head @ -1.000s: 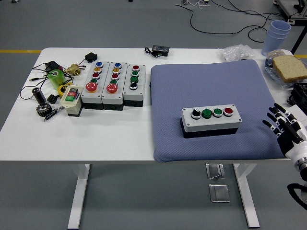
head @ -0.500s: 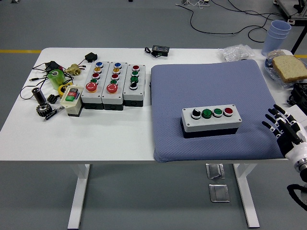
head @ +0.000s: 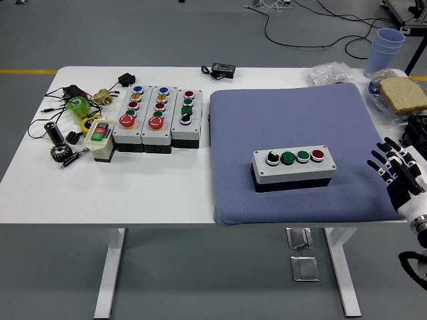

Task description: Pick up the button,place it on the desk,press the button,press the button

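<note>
a: anything shifted?
b: the right hand [head: 398, 172] has edged slightly up, off the blue mat's [head: 293, 120] right edge, fingers spread, holding nothing.
a: and the button box [head: 293, 167]?
b: on the mat, near its front edge, left of the hand, nothing between them.
a: around the mat?
b: three more button boxes [head: 157, 117] just left; bread [head: 403, 93] and stacked cups [head: 385, 47] at its far right corner.

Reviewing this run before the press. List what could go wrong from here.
1. The button box sits on a soft blue mat, so a press may tilt or slide it.
2. Its four controls sit close together; the open right hand could hit the wrong one.
</note>
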Action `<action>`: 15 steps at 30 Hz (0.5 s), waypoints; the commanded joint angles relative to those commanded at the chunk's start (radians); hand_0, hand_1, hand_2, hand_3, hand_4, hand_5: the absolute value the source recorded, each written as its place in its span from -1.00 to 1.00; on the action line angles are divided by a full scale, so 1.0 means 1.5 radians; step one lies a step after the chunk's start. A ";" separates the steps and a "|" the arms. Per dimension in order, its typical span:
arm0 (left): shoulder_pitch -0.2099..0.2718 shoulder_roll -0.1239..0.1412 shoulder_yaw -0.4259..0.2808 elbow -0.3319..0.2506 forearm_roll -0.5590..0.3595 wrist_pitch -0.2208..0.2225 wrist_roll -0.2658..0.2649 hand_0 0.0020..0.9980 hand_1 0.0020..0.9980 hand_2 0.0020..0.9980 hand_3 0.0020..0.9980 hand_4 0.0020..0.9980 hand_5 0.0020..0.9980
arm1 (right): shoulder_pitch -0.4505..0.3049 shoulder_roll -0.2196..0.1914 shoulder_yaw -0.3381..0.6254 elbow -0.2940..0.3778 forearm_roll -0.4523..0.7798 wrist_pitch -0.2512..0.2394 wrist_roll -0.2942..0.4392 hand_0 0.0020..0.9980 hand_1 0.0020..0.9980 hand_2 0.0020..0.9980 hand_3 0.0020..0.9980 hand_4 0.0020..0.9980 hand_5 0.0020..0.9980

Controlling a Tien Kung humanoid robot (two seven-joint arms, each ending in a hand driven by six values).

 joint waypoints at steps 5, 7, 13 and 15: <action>-0.002 0.000 -0.003 0.000 0.005 -0.001 0.002 0.33 0.32 0.34 0.20 -0.30 0.86 | 0.004 0.001 -0.002 -0.001 0.007 -0.004 0.009 0.46 0.34 0.45 0.40 0.37 -0.50; -0.003 0.000 -0.004 0.000 0.007 -0.002 0.003 0.33 0.32 0.34 0.20 -0.30 0.86 | 0.004 0.001 -0.002 -0.002 0.007 -0.004 0.009 0.46 0.34 0.45 0.40 0.37 -0.50; -0.002 -0.001 -0.001 0.000 0.005 -0.003 0.004 0.33 0.32 0.34 0.21 -0.30 0.86 | 0.004 0.002 -0.001 -0.002 0.009 -0.005 0.010 0.45 0.34 0.45 0.39 0.36 -0.51; -0.002 -0.001 0.000 0.000 0.006 -0.003 0.004 0.33 0.32 0.34 0.21 -0.30 0.86 | 0.003 0.002 -0.002 -0.002 0.010 -0.006 0.011 0.45 0.34 0.44 0.38 0.36 -0.51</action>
